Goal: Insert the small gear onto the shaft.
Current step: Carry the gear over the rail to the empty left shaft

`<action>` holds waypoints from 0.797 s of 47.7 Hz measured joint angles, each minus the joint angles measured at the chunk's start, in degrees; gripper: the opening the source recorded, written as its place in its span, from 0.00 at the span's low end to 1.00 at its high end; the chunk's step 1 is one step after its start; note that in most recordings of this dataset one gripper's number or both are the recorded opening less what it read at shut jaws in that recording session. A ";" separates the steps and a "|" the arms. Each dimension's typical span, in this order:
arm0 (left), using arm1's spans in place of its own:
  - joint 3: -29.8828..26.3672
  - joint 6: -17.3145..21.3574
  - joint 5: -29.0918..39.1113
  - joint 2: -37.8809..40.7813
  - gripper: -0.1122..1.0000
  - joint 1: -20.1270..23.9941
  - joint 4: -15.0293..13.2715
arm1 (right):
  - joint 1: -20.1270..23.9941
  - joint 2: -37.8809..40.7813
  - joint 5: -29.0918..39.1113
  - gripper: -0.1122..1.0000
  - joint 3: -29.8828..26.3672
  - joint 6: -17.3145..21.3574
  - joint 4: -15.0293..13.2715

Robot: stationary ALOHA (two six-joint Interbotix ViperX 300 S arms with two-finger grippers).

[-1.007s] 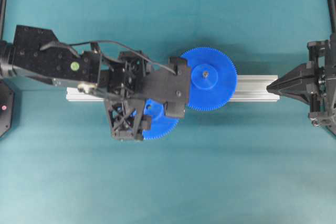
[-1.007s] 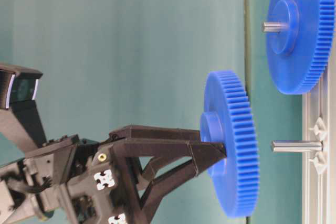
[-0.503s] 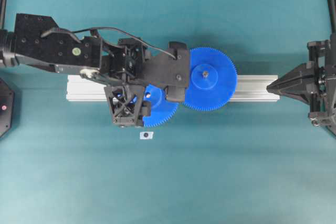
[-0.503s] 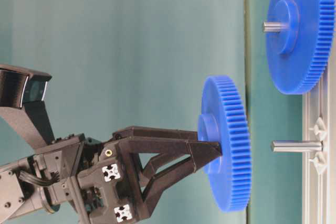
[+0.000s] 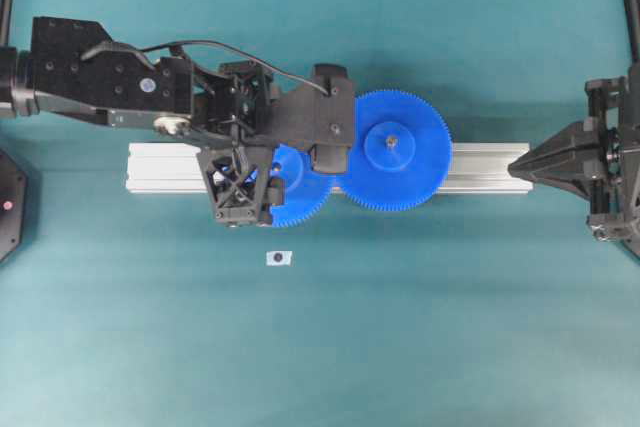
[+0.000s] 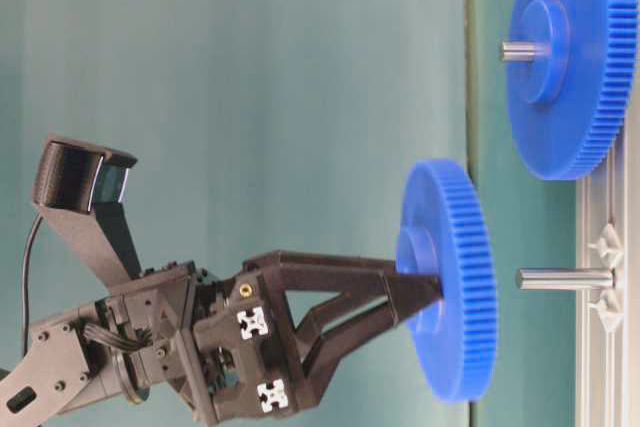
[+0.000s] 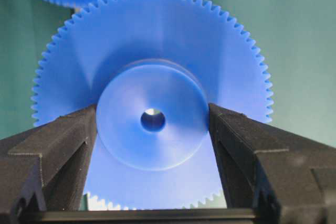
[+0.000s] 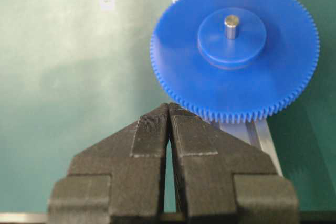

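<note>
Left gripper [image 7: 153, 129] is clamped on the hub of the small gear [image 7: 152, 98], one finger [image 7: 58, 150] pressed against each side of the hub. Through the wrist camera the gear's centre hole shows between the fingers, with something pale glinting inside it. In the table-level view the gear [image 6: 448, 292] is held on edge off the rail [image 6: 608, 277], its flat face toward the shaft [image 6: 565, 278]. A clear gap separates gear and shaft tip, and the hub sits close to the shaft's line. From overhead, the gear [image 5: 300, 187] lies over the rail [image 5: 165, 167], partly hidden under the left gripper [image 5: 275, 172], its rim just beside the big gear [image 5: 395, 150]. The big gear sits on its own pin on the rail. A small white tag [image 5: 279, 258] lies on the green mat below the rail. Right gripper [image 5: 515, 162] rests at the rail's right end, its fingers pressed together, holding nothing.
</note>
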 measured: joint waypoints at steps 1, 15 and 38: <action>0.00 0.00 -0.09 0.00 0.73 0.00 0.00 | 0.00 0.00 0.00 0.16 0.00 0.00 0.00; 1.05 0.09 -0.97 1.49 0.73 0.09 0.00 | 0.09 0.00 0.00 0.16 0.00 0.00 0.00; 2.72 0.09 -2.72 2.20 0.73 1.76 0.00 | 0.00 0.00 0.00 0.16 0.00 0.00 0.00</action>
